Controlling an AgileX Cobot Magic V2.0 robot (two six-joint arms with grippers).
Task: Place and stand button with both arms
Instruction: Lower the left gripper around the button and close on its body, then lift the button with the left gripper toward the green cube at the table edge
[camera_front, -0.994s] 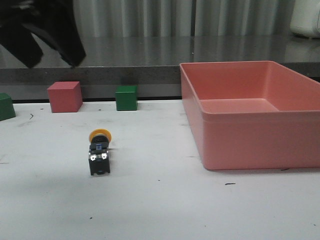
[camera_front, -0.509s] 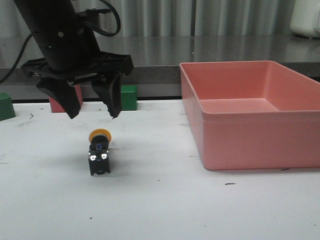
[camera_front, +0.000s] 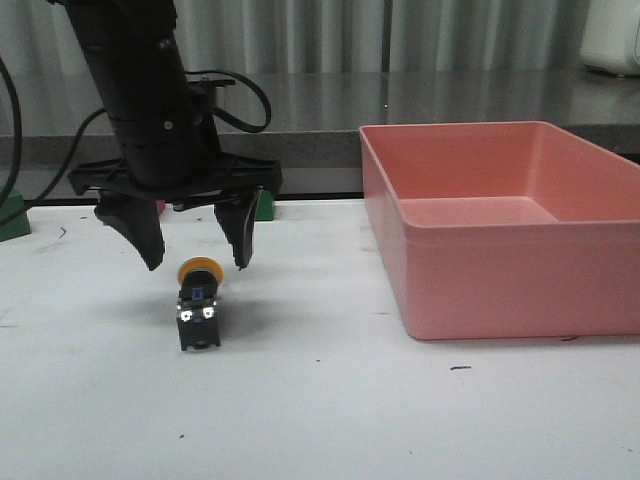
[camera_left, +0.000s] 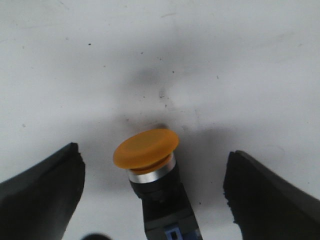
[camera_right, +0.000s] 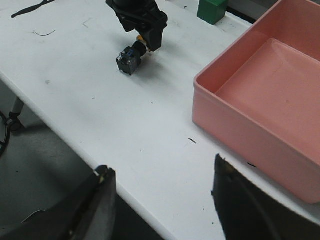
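The button (camera_front: 198, 308) lies on its side on the white table, its yellow-orange cap (camera_left: 145, 148) pointing away from the front camera and its metal terminals toward it. My left gripper (camera_front: 197, 262) hangs open just above the cap, one finger on each side, touching nothing. In the left wrist view the button (camera_left: 159, 186) sits between the two black fingers (camera_left: 42, 192). The right wrist view shows the button (camera_right: 131, 56) far off under the left arm. My right gripper (camera_right: 162, 172) is open and empty over the table's near edge, out of the front view.
A large pink bin (camera_front: 560, 265) fills the right side of the table, also the pink bin (camera_right: 235, 120) in the right wrist view. A green cube (camera_front: 13, 219) sits at the far left. Another green cube (camera_right: 211, 10) stands behind the left arm. The table edge (camera_right: 75, 127) is near.
The left arm came in from the upper left and dropped toward the table; its open fingers now straddle the button's cap. The button has not moved.
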